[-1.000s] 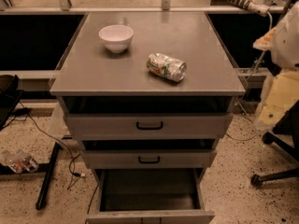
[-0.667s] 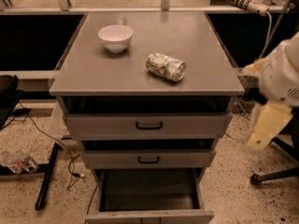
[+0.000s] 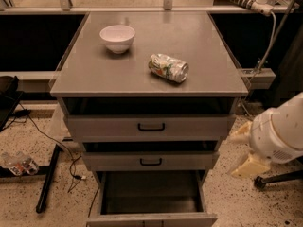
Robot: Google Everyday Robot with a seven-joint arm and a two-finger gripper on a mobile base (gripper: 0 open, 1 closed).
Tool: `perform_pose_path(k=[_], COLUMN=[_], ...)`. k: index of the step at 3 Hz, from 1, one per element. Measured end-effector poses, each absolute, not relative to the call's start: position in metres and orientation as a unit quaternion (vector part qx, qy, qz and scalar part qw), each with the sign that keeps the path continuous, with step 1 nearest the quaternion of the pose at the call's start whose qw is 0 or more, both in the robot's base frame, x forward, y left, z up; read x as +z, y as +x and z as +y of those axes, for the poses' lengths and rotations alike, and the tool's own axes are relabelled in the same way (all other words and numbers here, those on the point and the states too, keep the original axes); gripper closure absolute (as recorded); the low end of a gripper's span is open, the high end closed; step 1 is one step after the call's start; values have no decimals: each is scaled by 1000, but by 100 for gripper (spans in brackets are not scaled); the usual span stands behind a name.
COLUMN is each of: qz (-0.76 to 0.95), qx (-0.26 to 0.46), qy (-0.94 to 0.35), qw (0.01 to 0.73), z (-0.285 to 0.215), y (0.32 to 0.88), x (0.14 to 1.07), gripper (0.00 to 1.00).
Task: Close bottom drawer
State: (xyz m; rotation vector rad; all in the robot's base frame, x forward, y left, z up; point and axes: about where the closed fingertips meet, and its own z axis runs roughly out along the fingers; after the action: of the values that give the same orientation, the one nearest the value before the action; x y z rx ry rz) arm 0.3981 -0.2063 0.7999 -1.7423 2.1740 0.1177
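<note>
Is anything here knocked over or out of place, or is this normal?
Two things stand out. A can lies on its side on the cabinet, near an upright bowl. The bottom drawer is pulled far out and looks empty. The gripper hangs right of the cabinet, touching nothing.

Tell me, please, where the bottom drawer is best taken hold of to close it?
Its flat front panel, met squarely from the front: the bottom drawer stands pulled far out, its handle out of view. The claw hangs right of the cabinet.
</note>
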Motion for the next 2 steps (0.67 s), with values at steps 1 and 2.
perform_pose_path(k=[1, 2], qz=[767, 767], qx=[40, 40], qy=[-616, -616], qw=[174, 174], z=[-206, -206], y=[396, 396], x=[798, 798], gripper=[66, 89])
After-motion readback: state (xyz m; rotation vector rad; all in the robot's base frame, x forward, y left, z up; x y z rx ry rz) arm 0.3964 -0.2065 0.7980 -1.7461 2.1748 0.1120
